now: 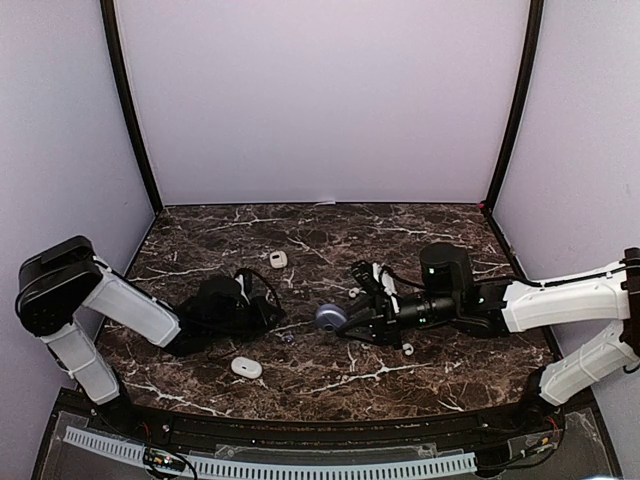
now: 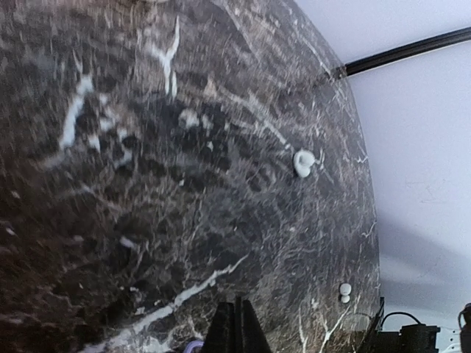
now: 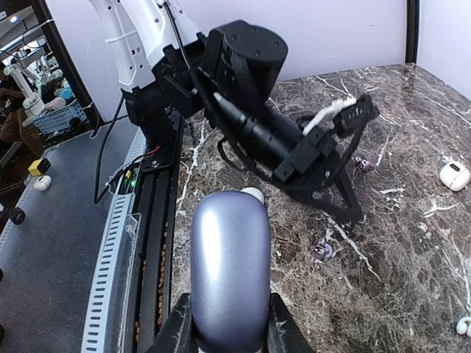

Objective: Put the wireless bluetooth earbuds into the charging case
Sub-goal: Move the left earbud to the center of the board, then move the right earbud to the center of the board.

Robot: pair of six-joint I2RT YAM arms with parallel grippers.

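Note:
A lavender pebble-shaped charging case (image 3: 228, 268) is held at its near end by my right gripper (image 3: 229, 329), just above the marble; from above the case (image 1: 330, 318) shows at mid-table. Two small purple earbuds (image 3: 322, 251) (image 3: 360, 163) lie on the marble beyond it. A white earbud (image 3: 463, 326) lies at the right edge. My left gripper (image 2: 235, 327) is shut and empty, low over the marble, with a purple earbud (image 2: 193, 346) just to its left. From above the left gripper (image 1: 274, 318) points toward the lavender case. Another white earbud (image 2: 344, 292) lies further off.
One white case (image 1: 246, 367) lies near the front, partly hidden behind the lavender case in the right wrist view. A second white case (image 1: 278, 259) lies toward the back (image 3: 454, 175). The left arm (image 3: 272, 140) lies across the marble ahead of the right gripper. A black rail (image 3: 154, 243) runs along the table's near edge.

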